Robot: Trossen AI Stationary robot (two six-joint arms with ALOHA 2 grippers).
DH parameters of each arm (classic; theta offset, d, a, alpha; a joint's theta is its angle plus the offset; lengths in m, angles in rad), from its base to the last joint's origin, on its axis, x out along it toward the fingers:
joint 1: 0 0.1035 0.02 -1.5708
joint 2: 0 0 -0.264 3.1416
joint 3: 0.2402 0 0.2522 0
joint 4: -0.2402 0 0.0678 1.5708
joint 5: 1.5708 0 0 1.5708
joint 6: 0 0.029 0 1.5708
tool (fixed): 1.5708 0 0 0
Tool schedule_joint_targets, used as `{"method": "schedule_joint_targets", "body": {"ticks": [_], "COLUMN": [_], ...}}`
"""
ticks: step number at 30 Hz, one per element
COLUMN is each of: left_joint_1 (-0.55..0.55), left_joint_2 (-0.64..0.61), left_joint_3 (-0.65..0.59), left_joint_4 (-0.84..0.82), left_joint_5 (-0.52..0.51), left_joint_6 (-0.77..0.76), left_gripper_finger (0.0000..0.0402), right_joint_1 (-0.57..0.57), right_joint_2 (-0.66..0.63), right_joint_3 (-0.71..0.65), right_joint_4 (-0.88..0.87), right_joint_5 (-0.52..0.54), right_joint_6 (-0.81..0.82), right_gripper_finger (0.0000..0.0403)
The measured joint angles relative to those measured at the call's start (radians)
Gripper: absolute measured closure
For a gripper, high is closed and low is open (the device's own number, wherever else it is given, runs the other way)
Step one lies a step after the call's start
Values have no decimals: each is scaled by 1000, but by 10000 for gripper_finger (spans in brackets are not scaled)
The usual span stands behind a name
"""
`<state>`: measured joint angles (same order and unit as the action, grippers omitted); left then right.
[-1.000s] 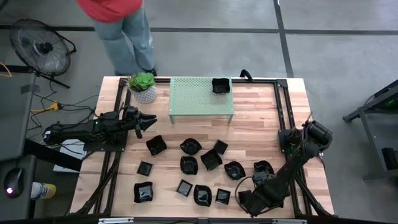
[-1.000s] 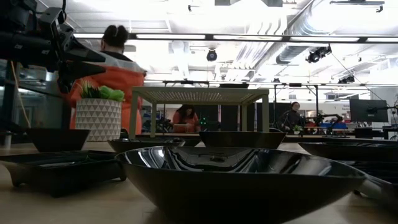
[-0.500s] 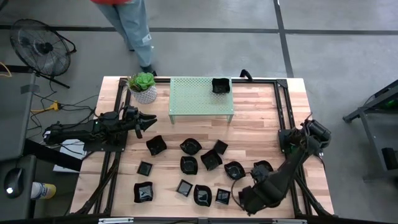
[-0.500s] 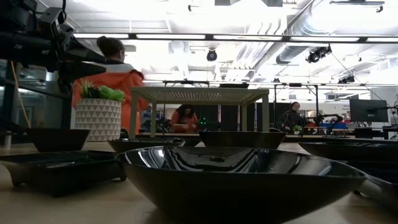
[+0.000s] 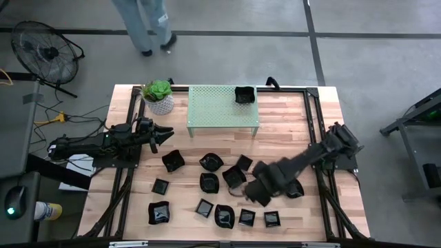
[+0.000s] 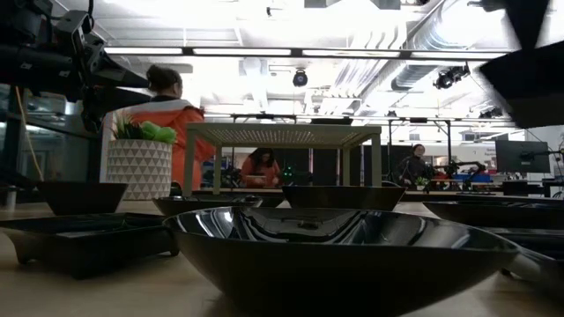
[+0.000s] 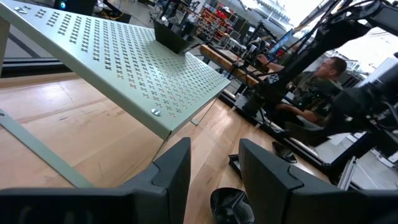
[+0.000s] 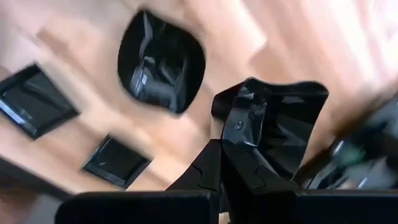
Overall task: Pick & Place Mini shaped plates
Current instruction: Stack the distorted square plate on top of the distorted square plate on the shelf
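Several glossy black mini plates (image 5: 209,182) of varied shapes lie on their bases on the wooden table (image 5: 289,124). One more plate (image 5: 244,94) sits on the pale green perforated shelf (image 5: 213,107). My right gripper (image 5: 256,189) is over the plates right of the middle, shut on a wavy-rimmed black plate (image 8: 283,134); it shows dark at the upper right of the low view (image 6: 529,75). My left gripper (image 5: 164,131) hangs open and empty at the table's left, its fingers (image 7: 174,174) pointing toward the shelf (image 7: 124,62). My right gripper pinches the wavy-rimmed plate by its rim (image 8: 255,109) between its two shut fingers (image 8: 239,146). The fingers come from above, slanting down. The plate is lifted clear of the table, tilted, and sticks out beyond the fingertips.
A green plant in a white pot (image 5: 159,96) stands at the far left beside the shelf. A round plate (image 8: 161,62) and square plates (image 8: 37,109) lie under the right gripper. Bare wood lies right of the shelf. A person (image 5: 148,21) walks beyond the far edge.
My right gripper has swung fast from the near right corner toward the table's middle and has risen; it now shows at the low view's upper right. A plate shows where it stood. The person has walked away from the far edge.
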<state>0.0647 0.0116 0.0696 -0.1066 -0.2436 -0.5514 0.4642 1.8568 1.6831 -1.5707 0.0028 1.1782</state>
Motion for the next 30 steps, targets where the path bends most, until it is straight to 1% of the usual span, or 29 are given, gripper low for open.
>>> {"method": "schedule_joint_targets", "body": {"ticks": [5, 11, 16, 19, 25, 28, 30], "left_joint_1": [0, 0, 0, 0, 0, 0, 0], "left_joint_2": [0, 0, 0, 0, 0, 0, 0], "left_joint_3": [0, 0, 0, 0, 0, 0, 0], "left_joint_4": [0, 0, 0, 0, 0, 0, 0], "left_joint_5": [0, 0, 0, 0, 0, 0, 0], "left_joint_6": [0, 0, 0, 0, 0, 0, 0], "left_gripper_finger": [268, 268, 268, 268, 268, 268, 268], "right_joint_1": [-122, -240, -309, -330, -368, -401, -422], "right_joint_2": [0, 0, -45, -94, -207, -252, -269], "right_joint_3": [0, -1, -2, -2, -1, -1, -1], "right_joint_4": [0, -1, -1, -1, -2, -1, -1], "right_joint_5": [60, 126, 178, 186, 266, 334, 376], "right_joint_6": [-235, -428, -503, -507, -560, -635, -721], "right_gripper_finger": [402, 402, 402, 402, 402, 402, 403]}}
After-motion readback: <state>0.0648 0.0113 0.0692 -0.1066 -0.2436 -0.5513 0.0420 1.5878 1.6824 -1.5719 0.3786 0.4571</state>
